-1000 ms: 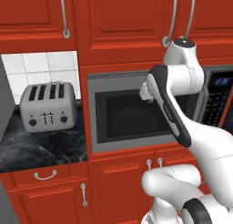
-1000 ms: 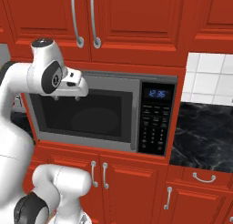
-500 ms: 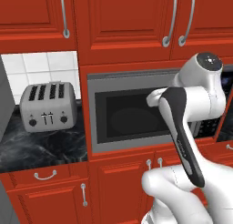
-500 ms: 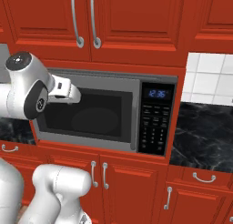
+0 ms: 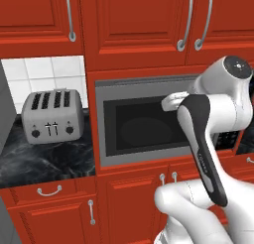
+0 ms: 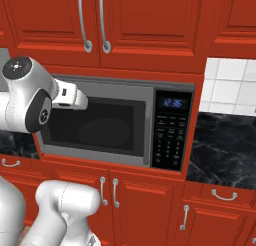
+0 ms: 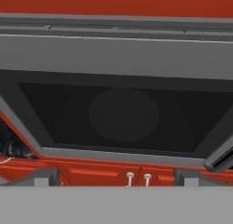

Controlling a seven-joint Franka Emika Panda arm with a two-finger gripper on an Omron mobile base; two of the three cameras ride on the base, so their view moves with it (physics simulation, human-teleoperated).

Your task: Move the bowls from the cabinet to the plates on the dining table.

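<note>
Hand view — gripper (image 7: 116, 176) agape, microwave (image 7: 123, 114) ahead

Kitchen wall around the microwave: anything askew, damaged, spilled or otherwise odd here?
Nothing stands out. The cabinet doors are shut and square, the microwave door is closed, the toaster sits upright on the counter, no spills.

The gripper (image 7: 116, 176) faces the microwave (image 6: 115, 125) straight ahead. The cabinet (image 6: 105, 25) hangs above it, lower cabinet doors (image 7: 136, 176) sit below, and the toaster (image 5: 52, 116) stands on the counter (image 5: 44, 161) to its left.
</note>
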